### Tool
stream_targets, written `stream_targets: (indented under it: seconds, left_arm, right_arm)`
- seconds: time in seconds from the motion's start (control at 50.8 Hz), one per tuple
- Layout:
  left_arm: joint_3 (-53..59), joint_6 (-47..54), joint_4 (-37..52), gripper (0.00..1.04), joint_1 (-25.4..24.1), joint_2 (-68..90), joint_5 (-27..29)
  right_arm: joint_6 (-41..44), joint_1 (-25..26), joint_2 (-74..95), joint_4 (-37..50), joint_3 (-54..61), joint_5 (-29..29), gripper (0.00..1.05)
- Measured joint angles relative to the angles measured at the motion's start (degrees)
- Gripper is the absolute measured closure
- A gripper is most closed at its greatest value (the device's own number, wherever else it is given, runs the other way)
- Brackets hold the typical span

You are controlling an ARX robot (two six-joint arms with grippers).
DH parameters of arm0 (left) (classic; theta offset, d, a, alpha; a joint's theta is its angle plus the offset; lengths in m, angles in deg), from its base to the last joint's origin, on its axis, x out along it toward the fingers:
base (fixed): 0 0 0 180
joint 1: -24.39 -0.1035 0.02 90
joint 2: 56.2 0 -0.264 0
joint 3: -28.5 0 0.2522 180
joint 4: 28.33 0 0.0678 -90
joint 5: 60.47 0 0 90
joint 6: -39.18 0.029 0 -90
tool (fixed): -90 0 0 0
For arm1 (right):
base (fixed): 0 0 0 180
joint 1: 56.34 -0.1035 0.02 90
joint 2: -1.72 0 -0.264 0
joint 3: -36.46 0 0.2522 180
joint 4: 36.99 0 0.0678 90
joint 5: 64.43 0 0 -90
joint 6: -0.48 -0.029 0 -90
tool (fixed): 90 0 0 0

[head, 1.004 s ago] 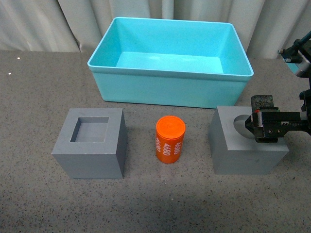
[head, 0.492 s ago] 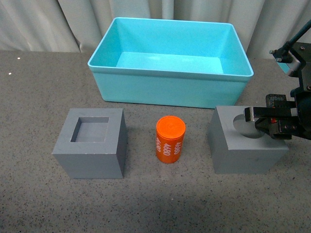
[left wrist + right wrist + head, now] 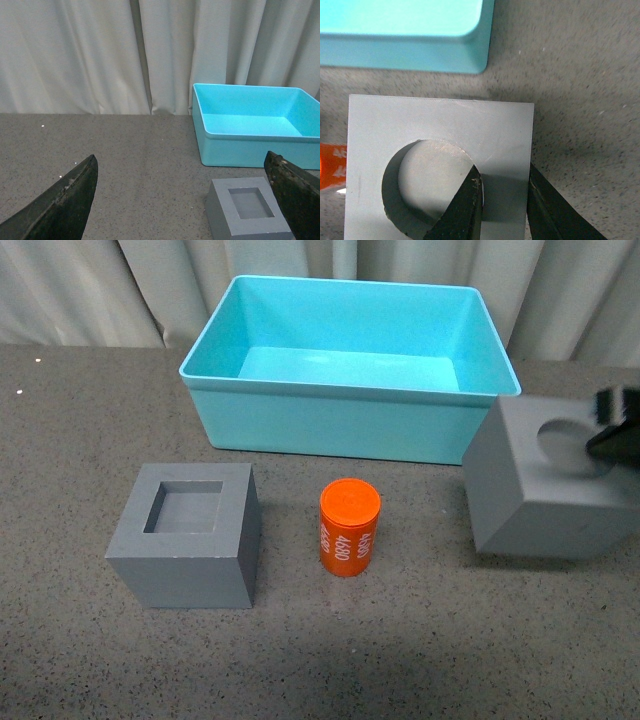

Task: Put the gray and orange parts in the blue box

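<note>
I have my right gripper [image 3: 502, 172] clamped on the wall of the round-recess gray cube [image 3: 540, 495], one finger inside the hole, the cube tilted at 3 o'clock from the orange cylinder [image 3: 350, 527] and outside the blue box [image 3: 345, 425], the square-recess gray cube [image 3: 180, 575] at the cylinder's 9 o'clock, while my left gripper [image 3: 181, 157] hangs with its jaws wide apart.

A dark gray speckled tabletop [image 3: 90, 650] fills the foreground. A pale, pleated fabric curtain [image 3: 70, 290] hangs behind its far edge. Two tiny white specks [image 3: 38, 361] lie near the tabletop's far left edge.
</note>
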Motion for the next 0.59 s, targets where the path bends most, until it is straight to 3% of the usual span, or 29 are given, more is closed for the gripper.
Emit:
stream_targets:
  seconds: [0.256,0.59]
  left_arm:
    - [0.0,0.0,0.0,0.07,0.0,0.0,0.0]
    - [0.0,0.0,0.0,0.07,0.0,0.0,0.0]
  right_arm:
    - [-0.3,1.0,-5.0,0.2,-8.4,-2.4,0.87]
    - [-1.2,-0.3,11.3,2.5,-24.3,-2.3,0.87]
